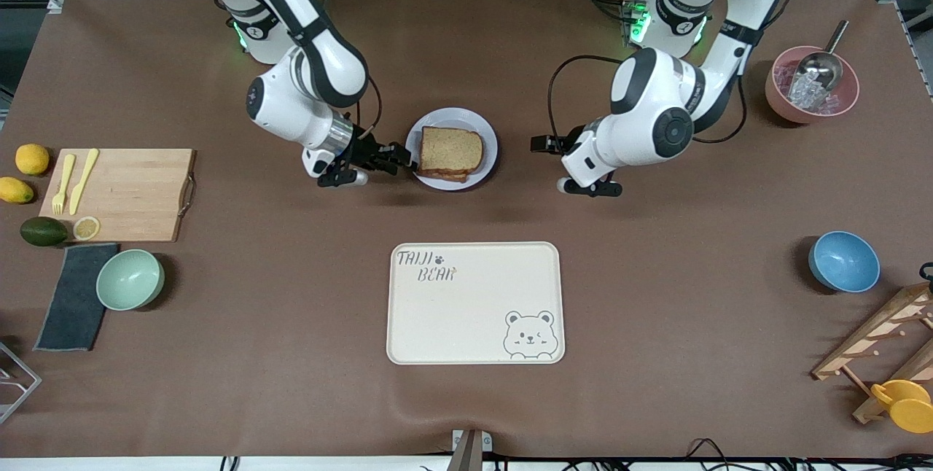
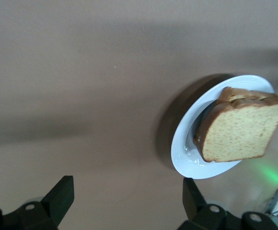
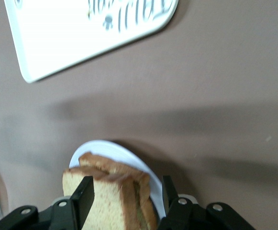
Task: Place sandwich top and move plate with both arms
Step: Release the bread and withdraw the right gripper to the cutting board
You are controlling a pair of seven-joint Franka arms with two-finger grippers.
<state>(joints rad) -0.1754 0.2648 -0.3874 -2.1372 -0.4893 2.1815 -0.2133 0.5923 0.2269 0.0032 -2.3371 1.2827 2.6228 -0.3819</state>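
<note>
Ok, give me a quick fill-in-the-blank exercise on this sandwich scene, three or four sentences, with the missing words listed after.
1. The bread slice lies on top of the sandwich, which sits on the round ____.
2. The tray with the bear print lies ____ to the front camera than the plate.
3. The left gripper, beside the plate at the left arm's end, has its fingers ____.
4. The right gripper sits at the plate's rim with the ____ between its open fingers.

Missing words: plate; nearer; open; sandwich

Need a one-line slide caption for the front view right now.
Sandwich top on the plate; right gripper at its rim, left gripper open and moving beside it.
</note>
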